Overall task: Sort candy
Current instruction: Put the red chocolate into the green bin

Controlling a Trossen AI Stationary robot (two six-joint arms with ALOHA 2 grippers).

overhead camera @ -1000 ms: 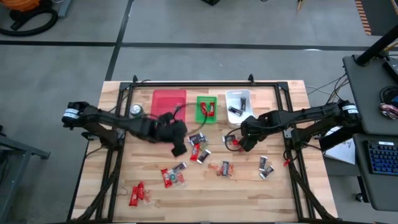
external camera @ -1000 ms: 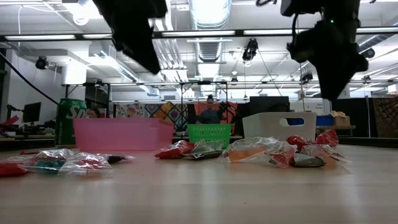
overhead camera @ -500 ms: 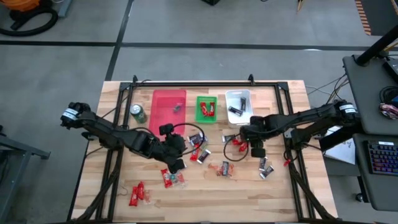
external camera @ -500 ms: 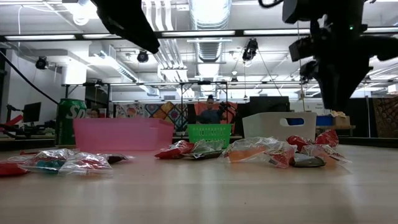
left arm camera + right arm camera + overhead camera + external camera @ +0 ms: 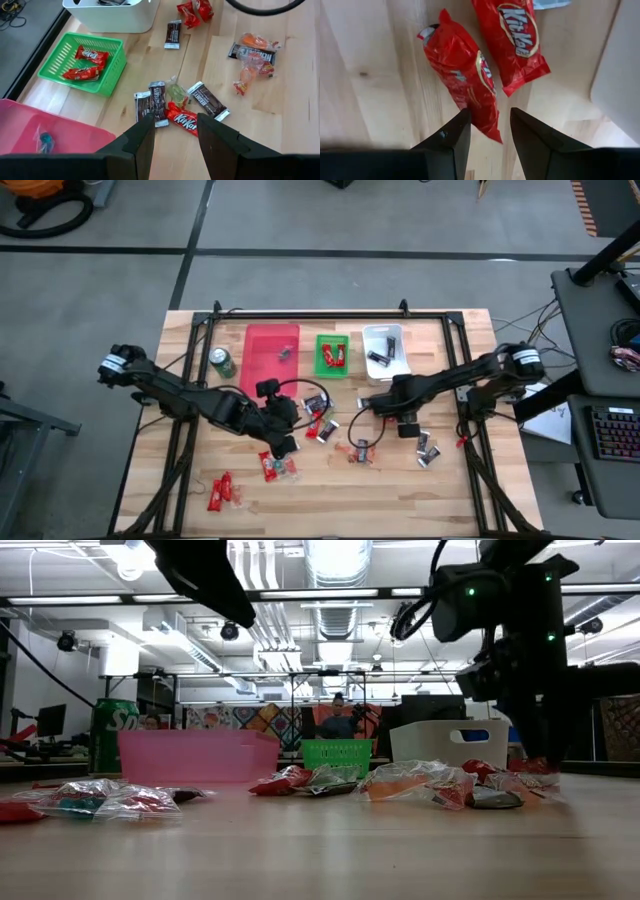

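- Over the wooden bench (image 5: 450,490), the right gripper (image 5: 487,129) has dropped onto two red-wrapped candy bars (image 5: 470,80) near the white bin (image 5: 384,351), jaws apart, nothing held.
- Left gripper (image 5: 172,131) hovers, jaws apart, above the middle candy pile (image 5: 172,102); it waits there.

Robotics lab or workshop: wooden bench (image 5: 330,490) on bare concrete floor (image 5: 100,300), exposed ceiling ducts (image 5: 335,560), strip lights, monitors (image 5: 50,720), keyboard (image 5: 615,430) on side desk.
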